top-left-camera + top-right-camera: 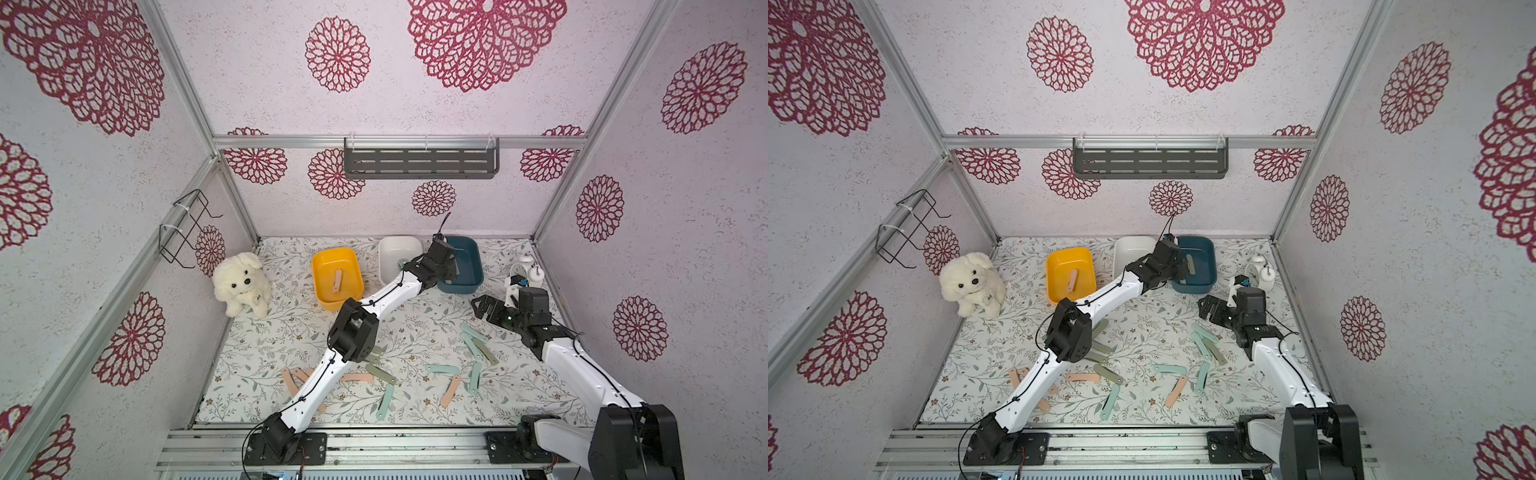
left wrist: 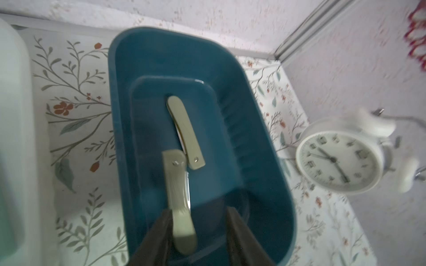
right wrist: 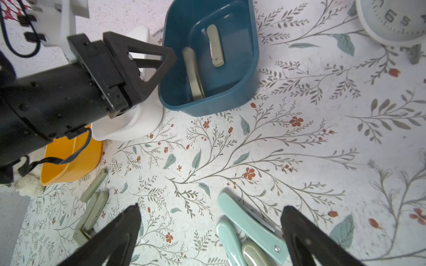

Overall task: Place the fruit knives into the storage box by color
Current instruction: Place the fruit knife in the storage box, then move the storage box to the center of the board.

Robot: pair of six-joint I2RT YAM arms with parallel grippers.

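Observation:
My left gripper (image 2: 200, 209) hangs open over the blue storage box (image 2: 230, 76). A sage-green fruit knife (image 2: 178, 195) leans against one of its fingers, with a wide gap to the other finger. A second sage-green knife (image 2: 184, 129) lies flat on the box floor. The yellow box (image 1: 332, 266) holds a peach-pink knife (image 1: 338, 280), and the white box (image 1: 395, 249) stands between the two. My right gripper (image 3: 211, 208) is open just above mint-teal knives (image 3: 249, 221) on the table. Several pink, mint and sage knives (image 1: 380, 374) lie scattered at the front.
A white alarm clock (image 1: 530, 270) stands right of the blue box, close to the right arm. A plush dog (image 1: 243, 282) sits at the back left. The left arm (image 1: 386, 291) stretches diagonally across the table, over some knives.

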